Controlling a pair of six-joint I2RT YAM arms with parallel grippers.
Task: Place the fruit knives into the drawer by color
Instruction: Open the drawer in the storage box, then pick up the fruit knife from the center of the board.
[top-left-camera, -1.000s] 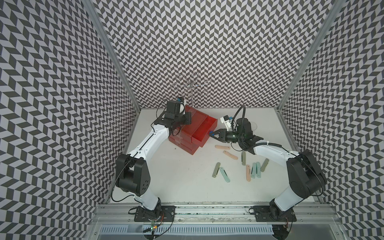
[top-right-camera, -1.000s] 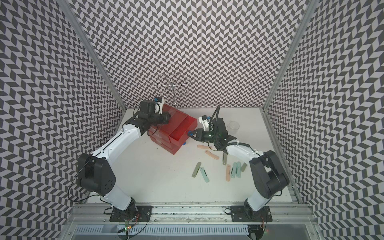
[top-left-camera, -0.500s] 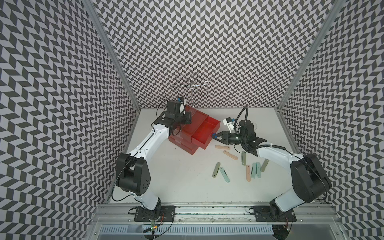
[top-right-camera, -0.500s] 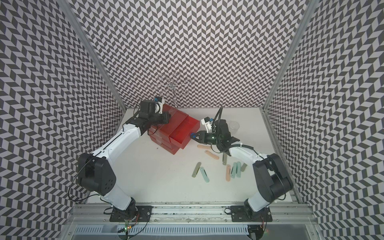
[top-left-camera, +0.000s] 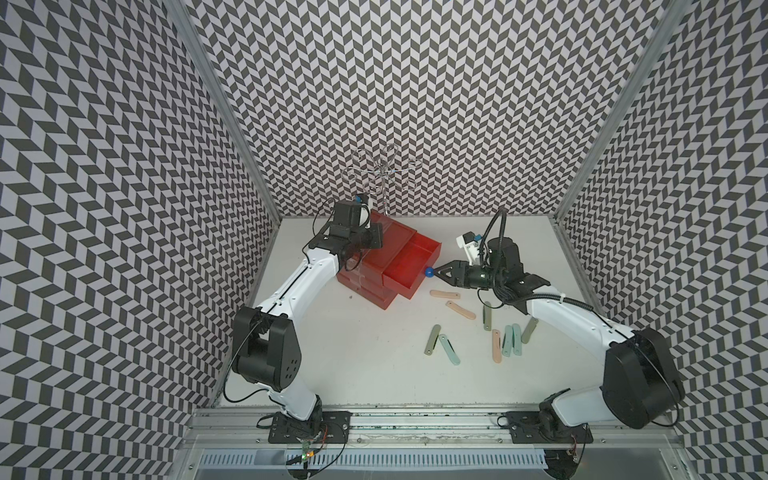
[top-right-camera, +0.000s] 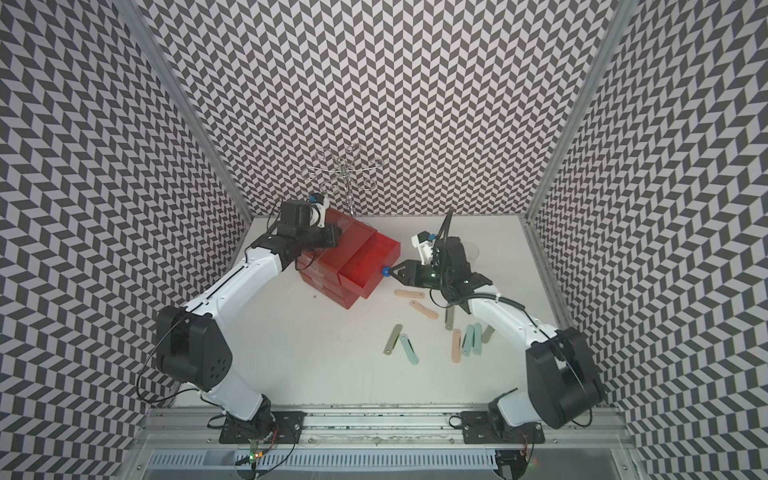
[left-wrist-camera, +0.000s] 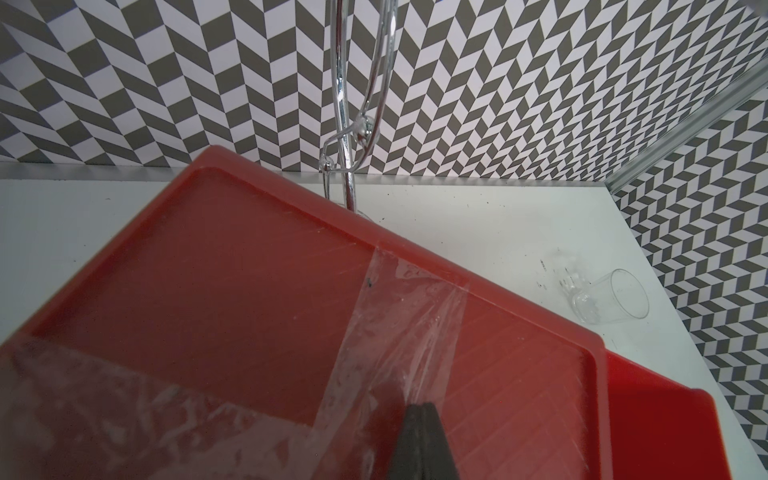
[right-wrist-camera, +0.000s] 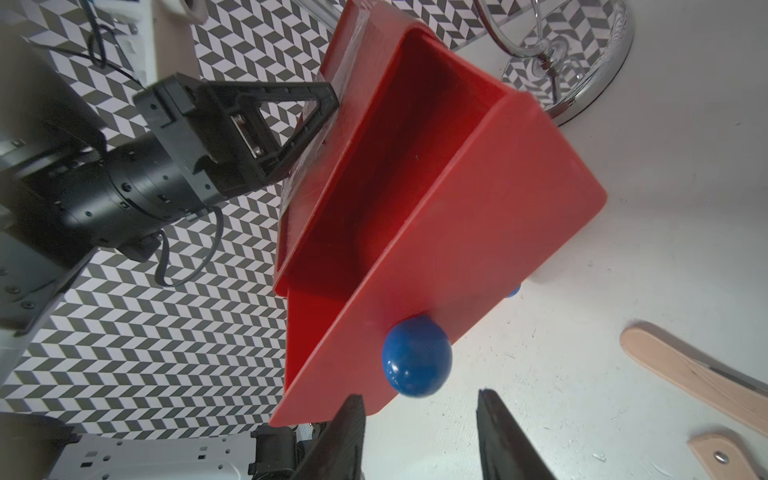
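The red drawer (top-left-camera: 365, 266) cabinet stands at the back left, its top drawer (top-left-camera: 409, 266) (right-wrist-camera: 478, 216) pulled out, with nothing showing inside. My right gripper (top-left-camera: 436, 272) (right-wrist-camera: 419, 397) is open, its fingertips just off the blue knob (top-left-camera: 428, 272) (right-wrist-camera: 417, 360) on either side. My left gripper (top-left-camera: 376, 239) (left-wrist-camera: 420, 409) is shut, its tip resting on the cabinet's taped top (left-wrist-camera: 249, 270). Several fruit knives lie on the table to the right: peach (top-left-camera: 445, 294), grey-green (top-left-camera: 432, 339) and teal (top-left-camera: 449, 349) among them.
A chrome wire stand (top-left-camera: 384, 178) rises behind the cabinet. A clear cup (left-wrist-camera: 611, 297) lies near the back right, behind my right wrist. Patterned walls close in the back and both sides of the white table (top-left-camera: 374, 365).
My right gripper drew the top drawer slightly outward by its knob, then opened and let go of the knob. The left arm has not moved.
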